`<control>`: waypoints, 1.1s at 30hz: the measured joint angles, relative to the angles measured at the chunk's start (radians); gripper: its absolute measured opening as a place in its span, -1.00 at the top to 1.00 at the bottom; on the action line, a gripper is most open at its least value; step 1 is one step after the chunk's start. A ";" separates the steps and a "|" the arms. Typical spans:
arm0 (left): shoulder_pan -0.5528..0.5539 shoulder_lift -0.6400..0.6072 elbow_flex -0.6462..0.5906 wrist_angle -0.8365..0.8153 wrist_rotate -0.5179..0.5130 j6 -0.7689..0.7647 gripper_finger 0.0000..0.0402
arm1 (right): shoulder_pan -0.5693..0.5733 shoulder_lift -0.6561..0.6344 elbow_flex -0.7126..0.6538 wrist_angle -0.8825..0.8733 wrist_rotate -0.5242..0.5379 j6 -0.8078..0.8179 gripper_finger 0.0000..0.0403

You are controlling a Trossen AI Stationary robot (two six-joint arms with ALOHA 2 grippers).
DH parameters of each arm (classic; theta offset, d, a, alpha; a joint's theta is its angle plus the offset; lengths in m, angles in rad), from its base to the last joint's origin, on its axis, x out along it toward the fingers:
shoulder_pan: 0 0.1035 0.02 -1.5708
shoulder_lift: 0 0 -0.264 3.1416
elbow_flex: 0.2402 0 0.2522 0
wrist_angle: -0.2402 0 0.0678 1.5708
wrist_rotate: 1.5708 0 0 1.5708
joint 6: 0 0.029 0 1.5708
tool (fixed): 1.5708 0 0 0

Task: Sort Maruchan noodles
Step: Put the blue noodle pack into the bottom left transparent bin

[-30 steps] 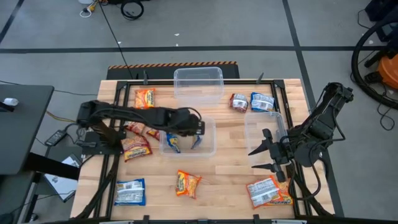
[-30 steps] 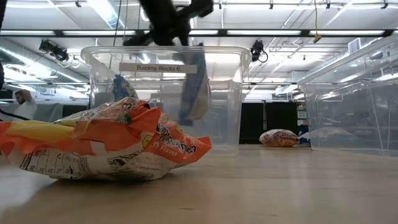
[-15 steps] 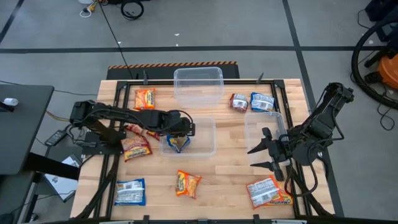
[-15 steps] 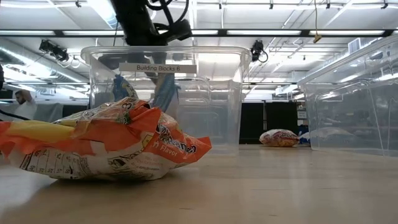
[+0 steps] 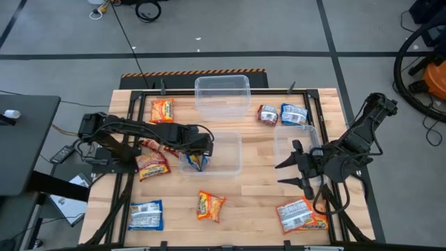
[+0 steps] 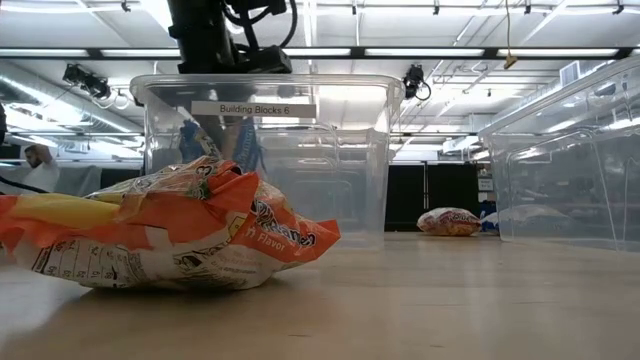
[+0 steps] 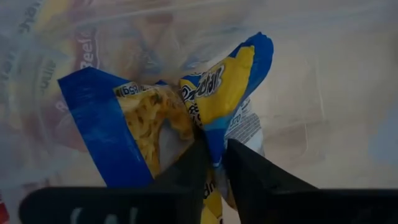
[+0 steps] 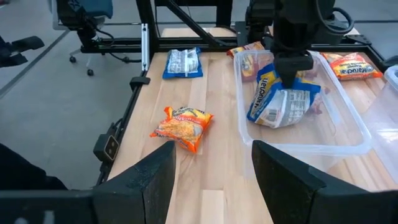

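My left gripper (image 5: 199, 152) reaches into the middle clear tub (image 5: 233, 150) from above and is loosely closed on a blue-and-yellow noodle packet (image 7: 231, 84). A second blue packet (image 7: 102, 134) lies beside it in the same tub. The low view shows the held packet (image 6: 240, 150) through the tub wall. My right gripper (image 5: 287, 174) is open and hovers by the right tub (image 5: 281, 139), touching nothing. Loose packets lie flat on the table: an orange one (image 5: 210, 206), a blue one (image 5: 145, 215) and a red-white one (image 5: 301, 215). My left gripper pinches the blue-and-yellow packet between its two fingers at a crinkled upper edge (image 7: 214, 134), coming from above and pointing down. The packet (image 8: 277, 99) stands roughly upright below the fingers inside the tub. Its lower end is down by the tub floor, against the other blue packet.
An empty clear tub (image 5: 221, 94) stands at the far edge. More packets lie around: orange (image 5: 162, 109), red (image 5: 268, 113) and blue (image 5: 294, 113) at the far side, and two reddish ones (image 5: 152, 164) left of the middle tub. Bare wood shows between the tubs and the near edge.
My left gripper has carried the held blue packet across the inside of the middle tub, from its right part toward the table's left. The packet now hangs next to the other blue packet. The gripper has loosened a little on it.
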 joint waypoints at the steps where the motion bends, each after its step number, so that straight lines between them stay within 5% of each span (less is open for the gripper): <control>1: 0.000 0.000 0.000 0.001 0.000 0.003 0.59 | -0.002 0.000 0.000 0.000 0.000 0.000 -0.08; 9: 0.000 0.000 0.000 -0.012 0.026 0.077 0.54 | -0.005 0.000 0.000 0.001 -0.008 0.005 -0.08; 16: 0.001 0.000 0.000 -0.008 0.007 0.049 0.93 | -0.005 0.000 0.000 0.001 -0.009 0.024 -0.08; 28: -0.008 -0.001 0.002 0.256 -0.016 -0.004 0.95 | -0.005 0.000 0.000 -0.002 -0.054 0.033 -0.08; 33: -0.024 0.007 0.003 0.170 -0.042 -0.034 0.95 | -0.005 0.000 0.000 -0.002 -0.054 0.034 -0.08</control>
